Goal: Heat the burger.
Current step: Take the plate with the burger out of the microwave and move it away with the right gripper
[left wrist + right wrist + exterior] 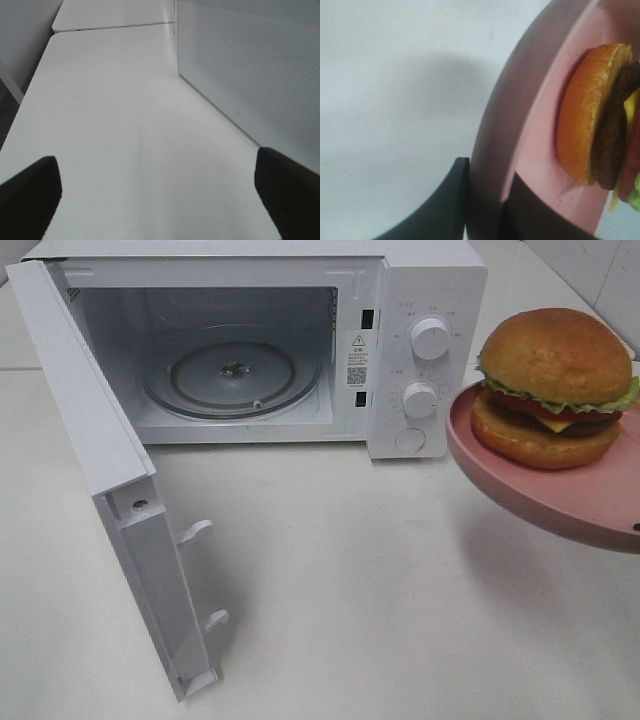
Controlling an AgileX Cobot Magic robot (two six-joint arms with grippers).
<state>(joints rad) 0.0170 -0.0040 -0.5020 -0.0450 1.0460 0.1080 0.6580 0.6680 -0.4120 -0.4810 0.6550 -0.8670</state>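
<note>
The burger (555, 380), with its golden bun, lettuce, patty and cheese, sits on a round pink plate (530, 485). The plate hangs in the air to the right of the microwave (420, 300). In the right wrist view my right gripper (487, 175) is shut on the plate's rim (505, 110), one finger under it and one on top, with the burger (590, 115) just beyond. My left gripper (156, 160) is open and empty, well above the table (125, 100). Neither arm shows in the exterior high view.
The microwave's door (90, 440) is swung wide open toward the front left. Inside the cavity lies a bare glass turntable (235, 370). Two knobs (430, 337) are on the right panel. A white perforated microwave panel (250, 65) stands close beside the left gripper.
</note>
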